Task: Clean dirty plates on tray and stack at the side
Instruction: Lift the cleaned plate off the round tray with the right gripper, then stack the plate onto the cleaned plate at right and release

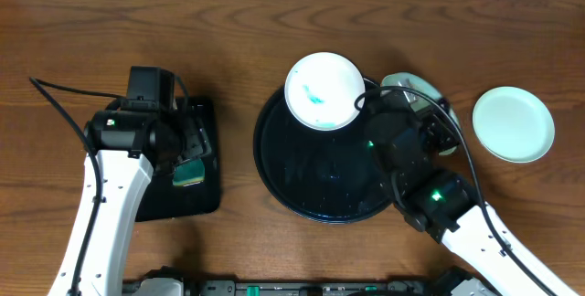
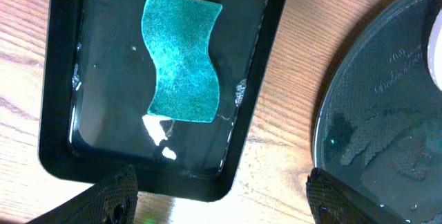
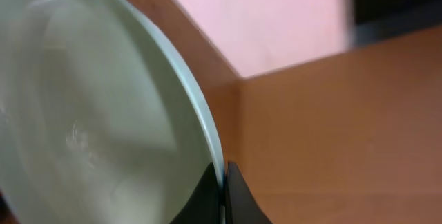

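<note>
- The right gripper (image 3: pixel 222 186) is pinching the held plate (image 3: pixel 103 113) by its rim, fingertips pressed together on the edge. An edge hold probably suits a plate this shallow and glossy.
- The held plate is hanging tilted just off the upper right rim of the tray (image 1: pixel 315 182), over the table (image 1: pixel 91 22). It is sitting between the tray and the side plate (image 1: pixel 514 124). No teal is showing on its visible face in the wrist view.
- The side plate is lying flat on the table, well clear of the tray, and is looking clean. It is probably marking the stacking spot.
- The smeared plate (image 1: pixel 324 90) is resting on the tray's far edge, overhanging the rim. Teal marks are showing in its bowl, so it is awaiting cleaning.
- The left gripper (image 2: pixel 224 195) is hovering spread and empty over the sponge tray (image 2: pixel 103 65). The sponge (image 2: pixel 183 58) is lying flat inside, untouched by the fingers.
- Judgement: the left arm is waiting by the sponge for the next dirty plate while the right arm is delivering.
- Risk: the thin rim hold is leaving little margin, and the tilted plate could be slipping or clattering when it lands on the side plate.
</note>
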Controlling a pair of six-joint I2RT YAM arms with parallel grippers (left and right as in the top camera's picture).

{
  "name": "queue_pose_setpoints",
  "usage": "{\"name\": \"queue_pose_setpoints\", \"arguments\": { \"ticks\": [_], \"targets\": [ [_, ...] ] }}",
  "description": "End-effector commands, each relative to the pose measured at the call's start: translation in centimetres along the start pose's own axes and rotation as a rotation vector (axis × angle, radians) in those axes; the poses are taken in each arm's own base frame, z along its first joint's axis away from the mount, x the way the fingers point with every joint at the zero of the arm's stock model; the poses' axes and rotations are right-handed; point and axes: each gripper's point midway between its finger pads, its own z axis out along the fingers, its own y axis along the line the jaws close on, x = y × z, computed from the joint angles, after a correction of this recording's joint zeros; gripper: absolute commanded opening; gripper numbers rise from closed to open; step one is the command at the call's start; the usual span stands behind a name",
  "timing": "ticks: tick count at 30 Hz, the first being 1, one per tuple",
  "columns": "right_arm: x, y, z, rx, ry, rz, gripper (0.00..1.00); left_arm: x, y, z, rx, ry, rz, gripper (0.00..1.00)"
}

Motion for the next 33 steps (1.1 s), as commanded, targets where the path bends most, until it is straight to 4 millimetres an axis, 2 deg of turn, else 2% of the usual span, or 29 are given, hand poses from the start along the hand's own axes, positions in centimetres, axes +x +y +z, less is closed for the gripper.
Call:
{"name": "queue_pose_setpoints", "arguments": {
  "ticks": [1,4,7,9,12,14,16,19,23,25,27,29,30,33],
  "targets": [
    [-2.1,5.5,-0.7,-0.344,-0.05,0.379,0.02,-0.3,-0.2,-0.2,0.004,-0.012,0.001,0.79],
    [-2.4,9.5,-1.5,-0.63,0.059,0.692,0.02,-0.4,-0.2,-0.2,0.005,-0.014,0.001,0.79],
    [-2.4,10.6,-1.3,-0.767,0.153,0.875,0.01,-0.4,-0.2,-0.2,0.004,-0.013,0.001,0.79],
    [-2.7,9.9,-0.4,-0.825,0.173,0.982,0.02,-0.4,-0.2,-0.2,0.004,-0.013,0.001,0.79],
    [-2.4,7.8,1.5,-0.874,0.176,1.124,0.01,-0.4,-0.2,-0.2,0.004,-0.013,0.001,0.79],
    [-1.0,5.9,3.6,-0.867,0.2,1.224,0.01,-0.4,-0.2,-0.2,0.005,-0.013,0.001,0.79],
    [1.9,4.0,5.8,-0.801,0.266,1.339,0.01,-0.4,-0.2,-0.2,0.005,-0.013,0.001,0.79],
    [7.5,1.1,8.8,-0.664,0.384,1.519,0.01,-0.4,-0.2,-0.2,0.005,-0.013,0.001,0.79],
    [15.0,-2.0,11.1,-0.487,0.503,1.733,0.01,-0.4,-0.2,-0.2,0.004,-0.013,0.001,0.79],
    [18.0,-2.8,11.8,-0.425,0.551,1.818,0.01,-0.4,-0.2,-0.2,0.005,-0.014,0.001,0.79],
    [20.9,-3.0,12.4,-0.363,0.609,1.88,0.01,-0.4,-0.2,-0.2,0.005,-0.013,0.001,0.79],
    [22.8,-2.6,12.9,-0.332,0.661,1.911,0.01,-0.4,-0.2,-0.2,0.005,-0.013,0.001,0.79],
    [24.3,-1.8,13.3,-0.319,0.712,1.931,0.01,-0.4,-0.2,-0.2,0.004,-0.014,0.001,0.79],
    [26.4,0.0,13.9,-0.301,0.817,1.957,0.01,-0.4,-0.2,-0.2,0.005,-0.015,0.001,0.79]
  ]
}}
